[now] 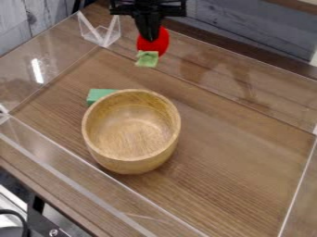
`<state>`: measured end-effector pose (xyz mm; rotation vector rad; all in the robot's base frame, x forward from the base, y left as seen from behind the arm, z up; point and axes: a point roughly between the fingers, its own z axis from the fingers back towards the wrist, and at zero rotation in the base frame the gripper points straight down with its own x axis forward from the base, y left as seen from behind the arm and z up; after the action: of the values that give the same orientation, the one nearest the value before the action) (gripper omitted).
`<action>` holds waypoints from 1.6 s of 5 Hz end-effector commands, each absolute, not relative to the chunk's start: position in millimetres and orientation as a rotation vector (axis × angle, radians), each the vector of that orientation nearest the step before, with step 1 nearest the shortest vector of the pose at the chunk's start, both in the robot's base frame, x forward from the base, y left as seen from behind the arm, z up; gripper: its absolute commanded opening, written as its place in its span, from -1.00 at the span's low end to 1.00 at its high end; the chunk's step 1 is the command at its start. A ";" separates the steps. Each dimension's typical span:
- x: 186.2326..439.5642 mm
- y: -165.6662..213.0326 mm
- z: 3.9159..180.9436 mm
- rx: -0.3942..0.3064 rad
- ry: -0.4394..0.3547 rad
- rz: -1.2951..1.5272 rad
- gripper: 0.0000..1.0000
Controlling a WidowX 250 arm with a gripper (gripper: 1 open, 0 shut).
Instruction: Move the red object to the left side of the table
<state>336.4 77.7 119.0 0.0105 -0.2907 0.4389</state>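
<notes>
The red object (pixel 155 42), a small strawberry with a light green cap (pixel 147 59) pointing down-left, hangs clear of the table (pixel 235 120) near the back. My gripper (pixel 151 31) comes down from the top edge and is shut on the strawberry's upper part. The black fingers hide part of the fruit. It sits above and behind the wooden bowl.
A round wooden bowl (pixel 132 130) stands in the middle-left of the table, with a flat green piece (pixel 99 94) just behind its left rim. Clear acrylic walls (pixel 37 56) ring the tabletop. A folded clear piece (pixel 99 32) stands at the back left.
</notes>
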 end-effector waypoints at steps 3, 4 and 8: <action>346.2 92.2 113.9 -0.002 -0.346 0.362 -1.00; 347.8 94.8 124.2 -0.014 -0.355 0.322 -1.00; 259.1 175.3 119.8 0.023 -0.329 0.355 -1.00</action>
<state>256.7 173.1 107.4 0.0032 -0.2885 0.3654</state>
